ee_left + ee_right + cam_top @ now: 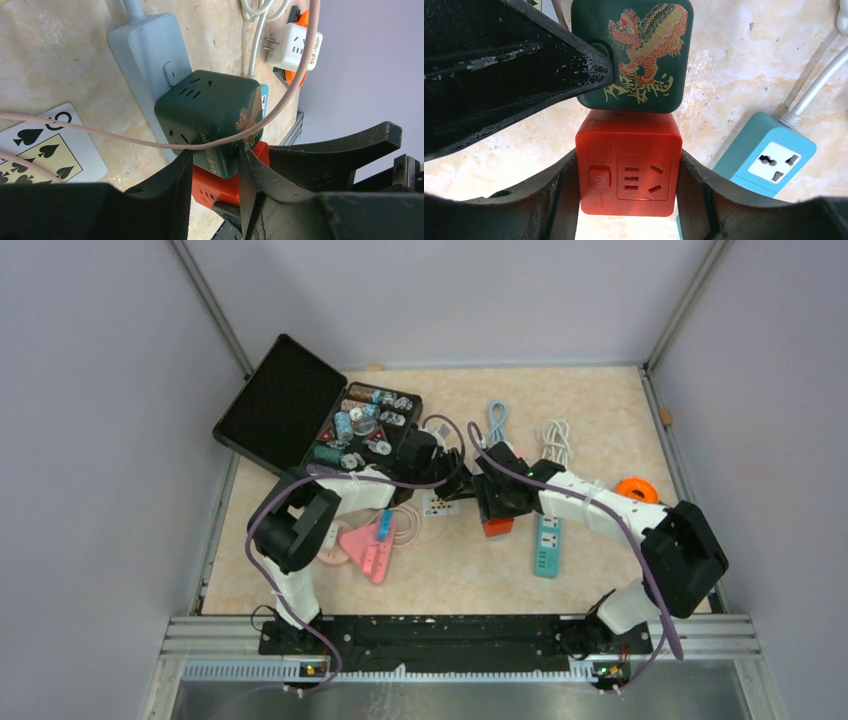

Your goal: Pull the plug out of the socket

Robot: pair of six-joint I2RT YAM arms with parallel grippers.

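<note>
The left gripper (215, 152) pinches the dark green cube socket (210, 107); the right gripper (628, 172) clamps the orange-red cube plug (629, 137) joined to it above the counter (744, 60). Brace green and draw orange straight away (twisting would likely bind it)

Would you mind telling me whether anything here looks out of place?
Yes: a playing card lies near the power strip.
</note>
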